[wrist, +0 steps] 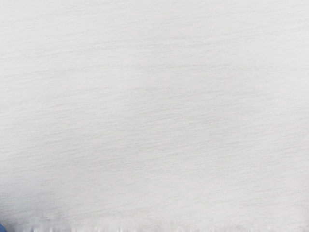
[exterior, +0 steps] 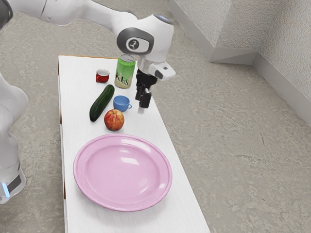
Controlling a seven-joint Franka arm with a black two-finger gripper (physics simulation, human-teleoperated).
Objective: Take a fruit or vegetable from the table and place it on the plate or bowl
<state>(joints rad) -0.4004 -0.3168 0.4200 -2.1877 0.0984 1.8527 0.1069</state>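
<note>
Apple near jaws, apart

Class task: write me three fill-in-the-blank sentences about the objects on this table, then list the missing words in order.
1. The apple lies beside the ____ plate.
2. The cup nearest the pincer is ____.
3. The green can stands beside a small ____ mug.
Missing words: pink; blue; red.

The arm is made of smooth, rounded white shells. Its last joint has a round grey cap with a small white mark in the middle. The gripper is black. The white base shows a small blue light.
</note>
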